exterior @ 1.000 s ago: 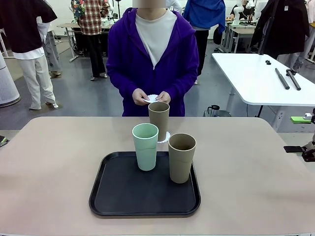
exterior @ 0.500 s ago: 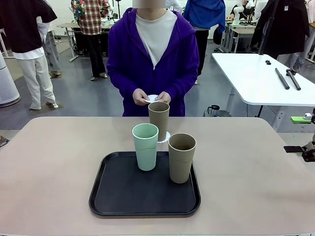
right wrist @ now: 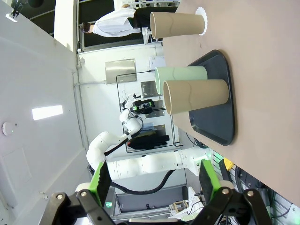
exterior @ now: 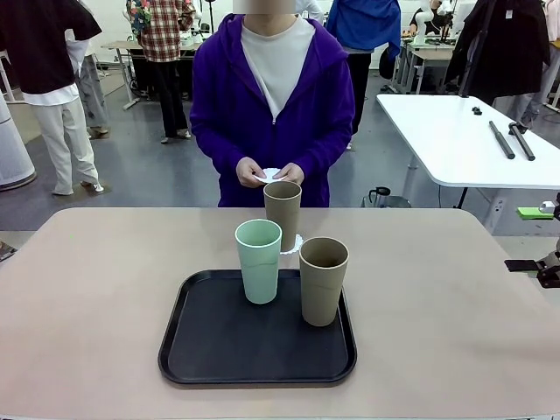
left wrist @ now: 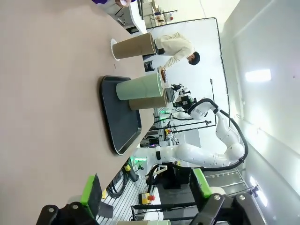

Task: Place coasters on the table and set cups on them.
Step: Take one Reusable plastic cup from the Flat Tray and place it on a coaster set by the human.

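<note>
One tan cup [exterior: 283,214] stands on a coaster [exterior: 296,244] on the table [exterior: 96,289], just behind the black tray [exterior: 210,350]. The mint green cup [exterior: 259,261] and the second tan cup [exterior: 324,280] stand upright on the tray, near each other. The person's hands [exterior: 252,171] hold the remaining coasters [exterior: 272,175] beyond the table's far edge. I judge that one set is done and laying the next coaster is the step in hand. The left gripper [left wrist: 145,192] and the right gripper [right wrist: 153,180] have their fingers spread wide and hold nothing, well apart from the cups. The next move calls for a coaster laid flat on free table, then a cup set on its middle.
</note>
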`<action>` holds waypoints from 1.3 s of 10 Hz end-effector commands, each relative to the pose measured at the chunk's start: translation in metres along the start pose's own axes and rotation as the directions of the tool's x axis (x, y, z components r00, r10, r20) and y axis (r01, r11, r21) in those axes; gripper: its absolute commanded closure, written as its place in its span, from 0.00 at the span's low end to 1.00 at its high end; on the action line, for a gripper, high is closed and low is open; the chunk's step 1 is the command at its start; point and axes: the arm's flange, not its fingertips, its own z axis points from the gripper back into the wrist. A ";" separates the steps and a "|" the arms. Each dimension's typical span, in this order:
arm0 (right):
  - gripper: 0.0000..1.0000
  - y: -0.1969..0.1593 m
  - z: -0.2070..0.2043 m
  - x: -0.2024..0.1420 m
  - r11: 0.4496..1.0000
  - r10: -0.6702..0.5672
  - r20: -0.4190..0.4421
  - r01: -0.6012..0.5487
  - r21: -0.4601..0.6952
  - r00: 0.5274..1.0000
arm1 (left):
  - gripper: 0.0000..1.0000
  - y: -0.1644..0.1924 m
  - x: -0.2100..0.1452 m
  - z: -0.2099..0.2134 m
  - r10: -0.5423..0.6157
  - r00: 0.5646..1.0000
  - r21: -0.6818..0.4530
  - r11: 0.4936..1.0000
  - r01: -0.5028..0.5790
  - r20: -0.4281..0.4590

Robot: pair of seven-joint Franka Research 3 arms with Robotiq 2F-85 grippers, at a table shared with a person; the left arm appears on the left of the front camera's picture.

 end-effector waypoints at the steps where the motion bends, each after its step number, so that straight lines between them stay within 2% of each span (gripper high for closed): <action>1: 0.00 0.001 0.000 0.000 1.000 -0.011 0.001 0.011 0.000 1.000 | 0.00 -0.002 0.000 -0.001 -0.005 1.000 -0.001 1.000 0.005 0.002; 13: 0.00 0.001 0.000 0.000 1.000 -0.011 0.001 0.011 0.000 1.000 | 0.00 -0.002 0.000 -0.001 -0.005 1.000 -0.001 1.000 0.005 0.002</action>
